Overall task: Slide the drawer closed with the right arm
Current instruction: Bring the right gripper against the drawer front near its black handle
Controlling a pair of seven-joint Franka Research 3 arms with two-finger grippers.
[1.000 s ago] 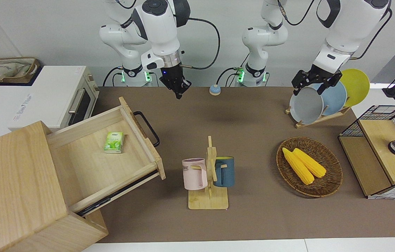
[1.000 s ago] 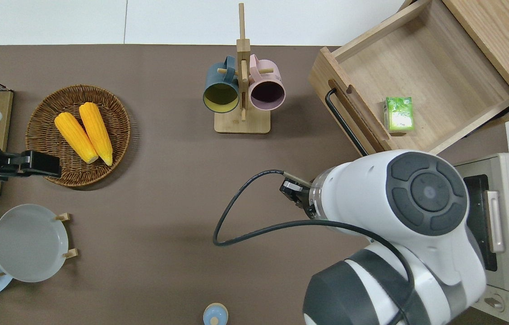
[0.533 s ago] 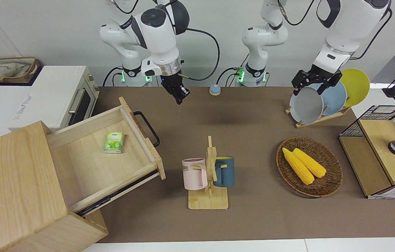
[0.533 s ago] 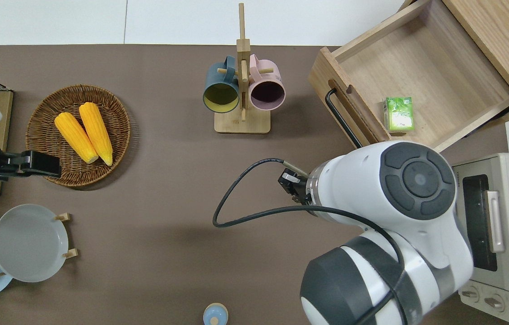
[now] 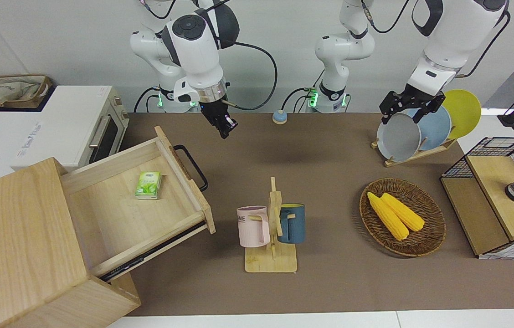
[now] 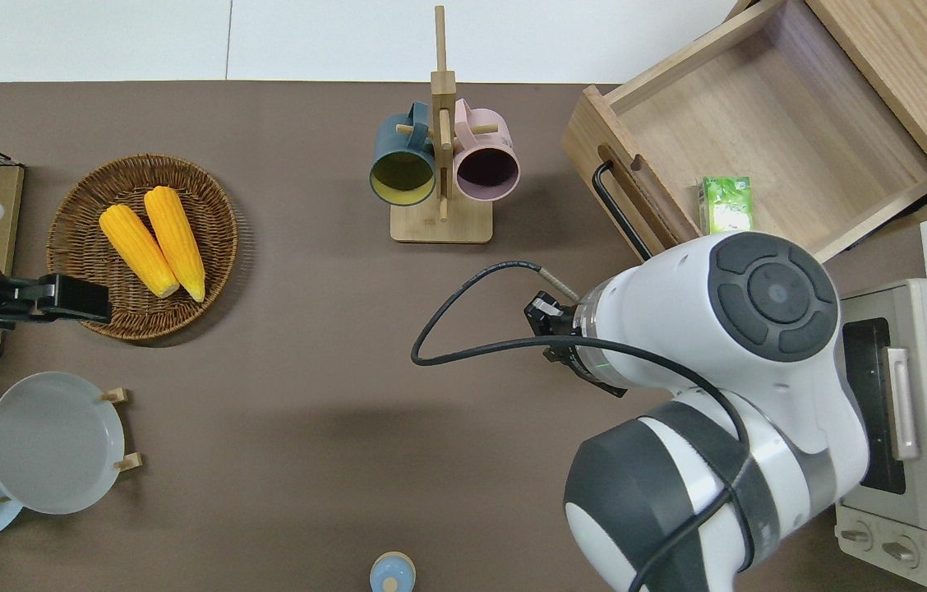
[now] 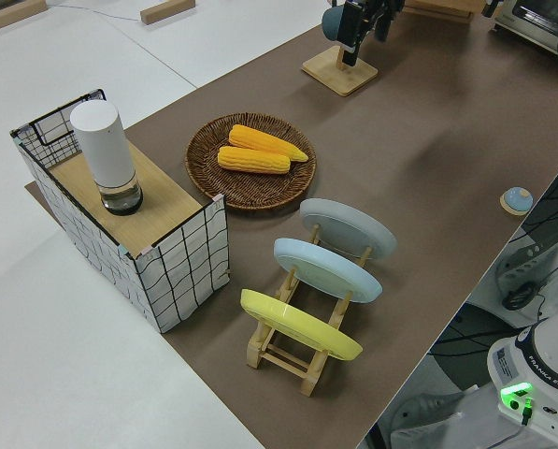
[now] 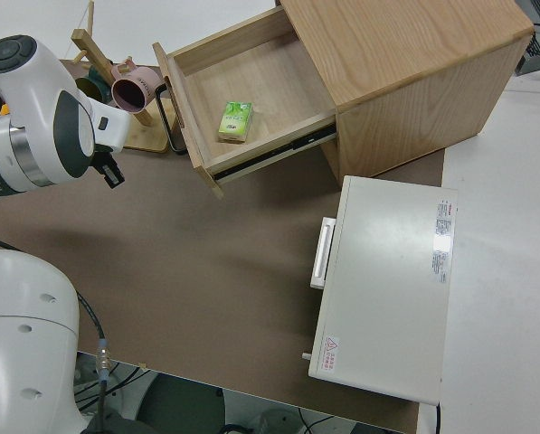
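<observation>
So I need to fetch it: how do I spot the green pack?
Find the big light-wood cabinet at the right arm's end of the table. Its drawer stands pulled out; the small green pack lies flat on the drawer floor, the only thing inside.

Plain off-white wall [image 5: 56,41] runs along the robots' edge of the table. Matte brown mat [image 5: 330,282] covers the tabletop and lies directly under the right gripper [image 5: 224,128]. Bare white tabletop [image 6: 85,41] shows as a strip along the mat's edge farthest from the robots. Toward the right arm's end from that gripper, a tan cloth bag in a brown tray [image 5: 13,91] sits near the wall. Lighting is even, with one soft shadow [image 5: 293,157] on the mat
</observation>
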